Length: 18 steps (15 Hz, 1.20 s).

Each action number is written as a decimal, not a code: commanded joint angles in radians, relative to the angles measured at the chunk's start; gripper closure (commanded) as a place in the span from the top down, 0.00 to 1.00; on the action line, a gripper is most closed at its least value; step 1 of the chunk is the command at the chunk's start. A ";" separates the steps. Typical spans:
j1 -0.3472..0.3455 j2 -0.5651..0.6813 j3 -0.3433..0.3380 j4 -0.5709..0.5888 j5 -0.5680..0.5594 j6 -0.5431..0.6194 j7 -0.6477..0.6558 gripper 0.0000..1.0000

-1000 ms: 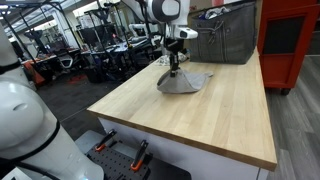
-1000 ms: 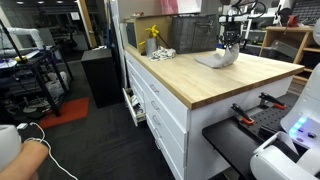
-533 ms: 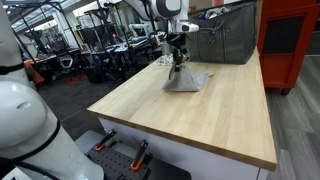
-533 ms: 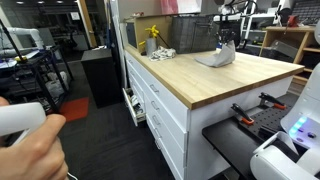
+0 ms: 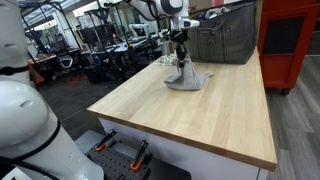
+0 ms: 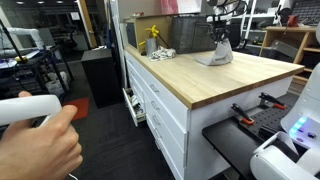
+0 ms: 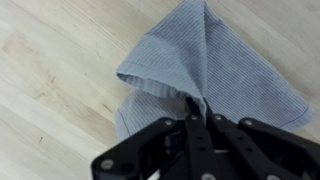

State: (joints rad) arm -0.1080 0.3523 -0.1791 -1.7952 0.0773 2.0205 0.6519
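Note:
A grey-blue cloth (image 5: 188, 76) lies on the wooden table top (image 5: 200, 115), pulled up into a peak. It also shows in an exterior view (image 6: 217, 55) and in the wrist view (image 7: 220, 70). My gripper (image 5: 181, 62) is shut on a fold of the cloth and lifts that part above the table; the rest still drapes on the wood. In the wrist view the black fingers (image 7: 192, 108) are pinched together on the fold. The gripper also shows in an exterior view (image 6: 219, 42).
A dark fabric bag (image 5: 225, 40) stands at the back of the table, with a red cabinet (image 5: 292, 40) beside it. A grey canister with a yellow object in it and a crumpled cloth are on the far end. White drawers (image 6: 160, 110) sit under the top.
My gripper has moved toward the back of the table and a little up, dragging the cloth with it. The cloth has bunched into a narrower, taller shape.

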 commanded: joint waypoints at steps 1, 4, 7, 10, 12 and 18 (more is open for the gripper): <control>0.011 0.064 -0.010 0.118 -0.027 -0.072 0.037 0.01; 0.021 0.098 -0.009 0.180 -0.042 -0.099 0.046 0.01; 0.037 0.127 -0.005 0.238 -0.056 -0.128 0.062 0.01; 0.059 0.155 -0.002 0.285 -0.070 -0.152 0.081 0.01; 0.074 0.171 -0.001 0.308 -0.087 -0.157 0.095 0.01; 0.104 0.145 -0.015 0.258 -0.182 -0.070 0.115 0.60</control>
State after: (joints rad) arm -0.0160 0.5120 -0.1798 -1.5216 -0.0560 1.9178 0.7391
